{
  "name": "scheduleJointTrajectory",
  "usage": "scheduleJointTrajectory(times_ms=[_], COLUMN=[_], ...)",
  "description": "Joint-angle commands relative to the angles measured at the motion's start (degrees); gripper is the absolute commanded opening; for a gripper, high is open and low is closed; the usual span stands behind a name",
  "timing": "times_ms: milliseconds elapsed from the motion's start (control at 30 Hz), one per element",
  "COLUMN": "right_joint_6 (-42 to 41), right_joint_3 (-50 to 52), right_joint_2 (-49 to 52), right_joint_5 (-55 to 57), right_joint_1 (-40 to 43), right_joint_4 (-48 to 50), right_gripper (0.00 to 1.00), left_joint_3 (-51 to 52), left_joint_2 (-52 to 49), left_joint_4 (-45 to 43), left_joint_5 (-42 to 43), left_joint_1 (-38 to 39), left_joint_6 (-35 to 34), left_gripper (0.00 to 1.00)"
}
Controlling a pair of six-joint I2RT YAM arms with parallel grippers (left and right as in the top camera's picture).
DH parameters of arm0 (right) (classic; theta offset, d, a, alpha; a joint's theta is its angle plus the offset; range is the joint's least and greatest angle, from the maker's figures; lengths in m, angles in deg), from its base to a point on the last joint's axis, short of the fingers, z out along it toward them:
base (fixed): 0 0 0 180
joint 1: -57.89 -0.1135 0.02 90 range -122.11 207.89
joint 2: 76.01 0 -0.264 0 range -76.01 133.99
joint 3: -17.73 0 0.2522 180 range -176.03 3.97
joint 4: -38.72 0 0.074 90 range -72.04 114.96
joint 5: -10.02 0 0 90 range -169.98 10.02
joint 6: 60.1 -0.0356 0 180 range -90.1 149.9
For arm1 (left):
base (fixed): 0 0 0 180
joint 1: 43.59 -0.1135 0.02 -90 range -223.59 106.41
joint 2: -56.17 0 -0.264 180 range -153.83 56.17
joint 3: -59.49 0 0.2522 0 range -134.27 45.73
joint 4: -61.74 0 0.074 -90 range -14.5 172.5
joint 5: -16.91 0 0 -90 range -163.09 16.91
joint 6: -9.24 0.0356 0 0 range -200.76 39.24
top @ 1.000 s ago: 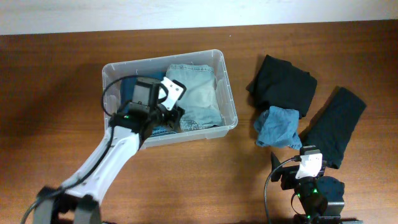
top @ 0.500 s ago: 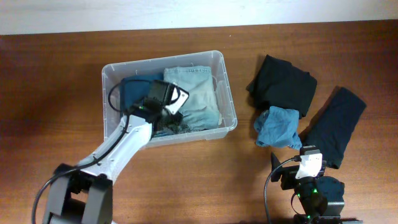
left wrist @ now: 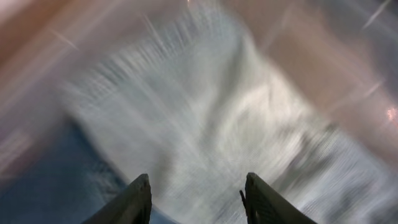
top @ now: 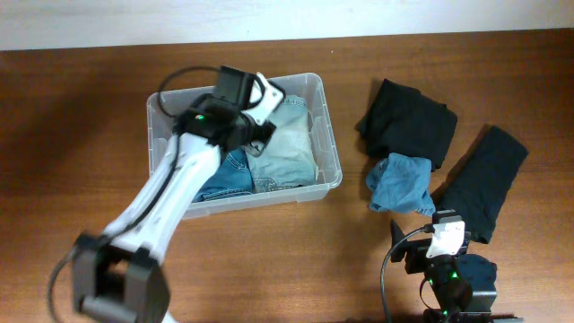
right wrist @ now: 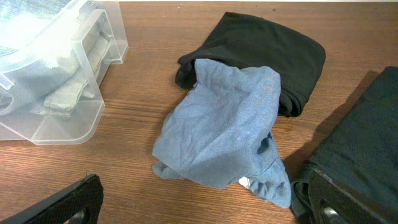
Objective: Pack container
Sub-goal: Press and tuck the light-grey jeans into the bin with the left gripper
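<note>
The container (top: pixel 328 135) is a clear plastic bin at the table's middle. It holds folded light denim jeans (top: pixel 289 148) on the right and darker blue jeans (top: pixel 229 175) on the left. My left gripper (top: pixel 258 135) hangs over the bin near its back. In the blurred left wrist view it (left wrist: pixel 198 200) is open and empty above the light denim (left wrist: pixel 205 112). My right gripper (top: pixel 437 251) rests low at the front right. In the right wrist view it (right wrist: pixel 205 208) is wide open and empty, just short of a crumpled light blue cloth (right wrist: pixel 224 137).
A black folded garment (top: pixel 408 121) lies right of the bin, with the light blue cloth (top: pixel 401 184) against its front. A second black garment (top: pixel 484 184) lies further right, close to my right gripper. The bin's corner (right wrist: pixel 56 74) shows at the right wrist view's left.
My left arm has swung from the bin's front toward its back, over the light jeans, uncovering the darker jeans. The right arm has not moved.
</note>
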Motion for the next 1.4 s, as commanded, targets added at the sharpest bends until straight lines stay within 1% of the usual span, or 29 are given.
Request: scheduleJointTrajectory(times_ms=[0, 100, 200, 267, 367, 533, 633, 700, 767, 867, 933, 1067, 1233, 1367], right_joint_6=[0.35, 0.35, 0.35, 0.35, 0.35, 0.35, 0.35, 0.35, 0.35, 0.35, 0.35, 0.35, 0.35, 0.35], right_joint_3=[0.39, 0.39, 0.39, 0.39, 0.39, 0.39, 0.39, 0.39, 0.39, 0.39, 0.39, 0.39, 0.39, 0.39], right_joint_2=[-0.28, -0.28, -0.28, -0.28, -0.28, -0.28, -0.28, -0.28, -0.28, -0.28, -0.28, -0.28, -0.28, -0.28], right_joint_5=[-0.33, -0.33, -0.33, -0.33, -0.33, -0.33, -0.33, -0.33, -0.33, -0.33, -0.33, -0.33, -0.33, -0.33], right_joint_1=[0.37, 0.37, 0.37, 0.37, 0.37, 0.37, 0.37, 0.37, 0.37, 0.37, 0.37, 0.37, 0.37, 0.37], right_joint_4=[-0.07, -0.07, -0.07, -0.07, -0.07, -0.07, -0.07, -0.07, -0.07, -0.07, -0.07, -0.07, -0.07, -0.07], right_gripper=[0.98, 0.98, 0.98, 0.98, 0.98, 0.98, 0.98, 0.98, 0.98, 0.98, 0.98, 0.98, 0.98, 0.98], left_joint_3=[0.66, 0.66, 0.59, -0.46, -5.75, -19.58, -26.12, -28.22, -28.41, -26.47, -24.55, -19.43, -10.88, -9.88], left_joint_2=[-10.8, -17.46, -19.06, -18.8, -17.7, -14.47, -13.14, -12.76, -12.79, -13.35, -13.86, -15.76, -19.67, -22.1], left_joint_4=[2.64, 3.63, 3.65, 4.46, 8.79, 18.56, 20.7, 21.53, 23.04, 27.5, 28.3, 27.36, 22.34, 21.05], left_joint_5=[1.79, 1.81, 1.81, 1.73, 1.4, 1.42, 1.84, 2.14, 3.48, 7.78, 7.76, 7.82, 7.82, 7.43], left_joint_1=[0.76, 0.83, 0.83, 0.83, 0.83, 1.49, 2.84, 4.17, 5.14, 6.6, 7.3, 8.24, 8.09, 8.09], left_joint_6=[1.84, 1.75, 1.27, 0.9, 0.2, 0.24, 0.31, 0.31, 0.26, 0.28, 0.28, 0.26, 0.26, 0.2], left_gripper=[0.49, 0.49, 0.49, 0.47, 0.44, 0.44, 0.45, 0.45, 0.45, 0.45, 0.45, 0.45, 0.45, 0.45])
